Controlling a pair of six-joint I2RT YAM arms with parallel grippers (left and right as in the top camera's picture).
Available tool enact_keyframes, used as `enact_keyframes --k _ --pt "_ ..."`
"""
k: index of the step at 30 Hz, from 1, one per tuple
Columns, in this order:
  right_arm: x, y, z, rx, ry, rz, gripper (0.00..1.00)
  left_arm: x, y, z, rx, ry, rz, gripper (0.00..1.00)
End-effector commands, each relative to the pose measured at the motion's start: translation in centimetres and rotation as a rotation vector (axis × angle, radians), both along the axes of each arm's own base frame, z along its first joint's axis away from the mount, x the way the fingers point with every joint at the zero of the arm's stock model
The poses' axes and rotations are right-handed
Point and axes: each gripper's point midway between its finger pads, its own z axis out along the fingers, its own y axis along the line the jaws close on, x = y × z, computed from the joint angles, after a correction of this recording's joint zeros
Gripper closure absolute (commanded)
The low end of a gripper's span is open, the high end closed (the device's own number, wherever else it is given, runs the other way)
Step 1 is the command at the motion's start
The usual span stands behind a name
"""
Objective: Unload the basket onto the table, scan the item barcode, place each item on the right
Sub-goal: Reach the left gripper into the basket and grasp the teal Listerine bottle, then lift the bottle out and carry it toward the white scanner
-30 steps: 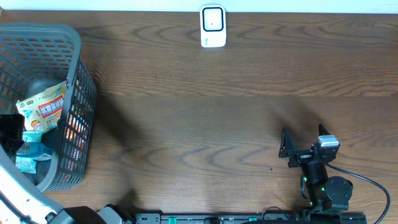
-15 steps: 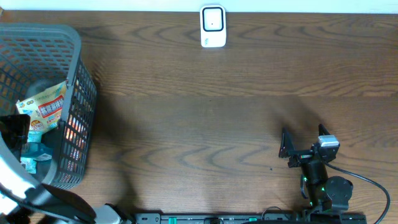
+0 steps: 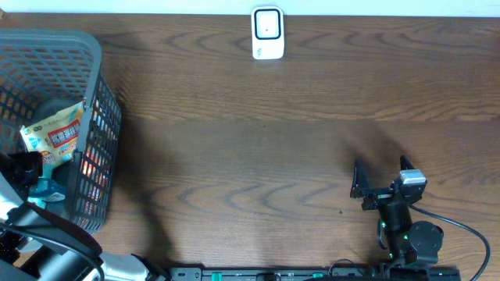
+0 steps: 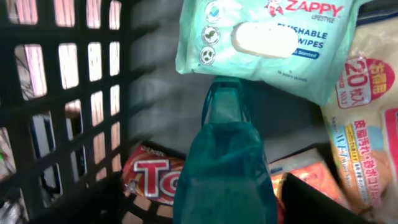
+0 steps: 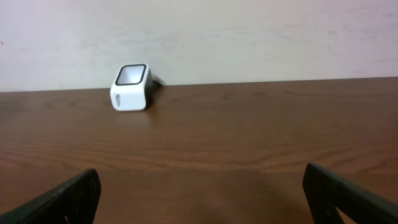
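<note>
Far left: grey mesh basket (image 3: 98, 94) holding groceries. Left gripper (image 3: 19, 165) down inside it, over teal bottle-shaped item (image 4: 224, 168). Wipes pack (image 4: 267, 43) and snack pouch (image 4: 367, 137) lie beside item. We cannot tell if jaws grip it. We judge item light, stiff, slick plastic. Best hold: across wider body, not narrow neck. Centre back: white scanner (image 3: 267, 33) on table. Right: right gripper (image 3: 381, 176) low, jaws spread wide, empty.

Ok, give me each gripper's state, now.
Left gripper: astride the bottle in the basket; grip cannot be told.
Right gripper: open, empty.
</note>
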Motion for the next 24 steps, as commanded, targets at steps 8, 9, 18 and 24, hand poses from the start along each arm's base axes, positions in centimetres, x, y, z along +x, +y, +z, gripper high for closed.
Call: enact_keyframes --k 8,9,18,24 --pt "0.0 0.2 -0.2 -0.008 0.004 0.010 0.01 -0.2 -0.1 -1.1 -0.005 0.007 0.009 0.29" --pt "0.0 0.2 -0.2 -0.008 0.004 0.010 0.01 -0.2 -0.1 -1.2 -0.005 0.007 0.009 0.29" --pt "0.0 0.2 -0.2 -0.008 0.004 0.010 0.01 -0.2 0.0 -1.5 -0.003 0.003 0.009 0.60" --pt "0.0 0.2 -0.2 -0.008 0.004 0.010 0.01 0.2 -0.1 -1.1 -0.008 -0.017 0.004 0.67"
